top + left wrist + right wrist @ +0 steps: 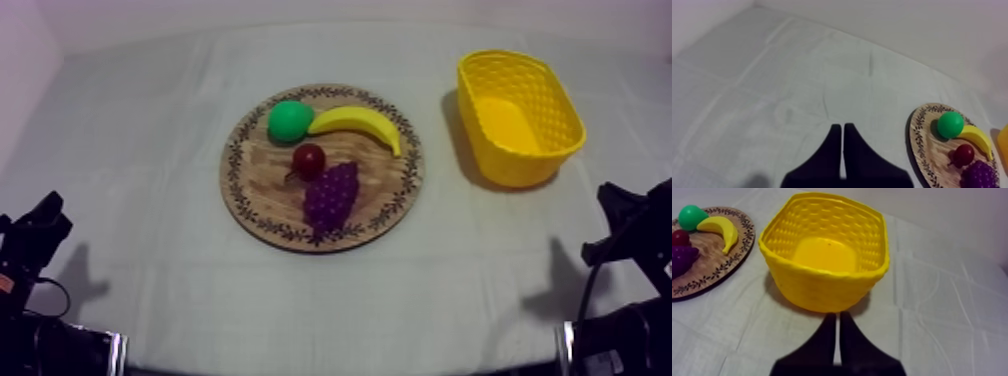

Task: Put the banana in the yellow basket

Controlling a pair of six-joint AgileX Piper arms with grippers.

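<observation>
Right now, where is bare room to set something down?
Bare cloth: left of the wooden board, between it and the empty yellow basket, in front of it. Crowded: the board, around the banana.

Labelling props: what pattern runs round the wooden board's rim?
Dark leafy vine round the wooden board; best in the top view.

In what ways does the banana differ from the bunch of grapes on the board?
The banana is yellow, smooth and curved; the bunch of grapes is purple and knobbly. The banana lies toward the far rim of the wooden board, the grapes toward its near rim. Both rest flat on it.
</observation>
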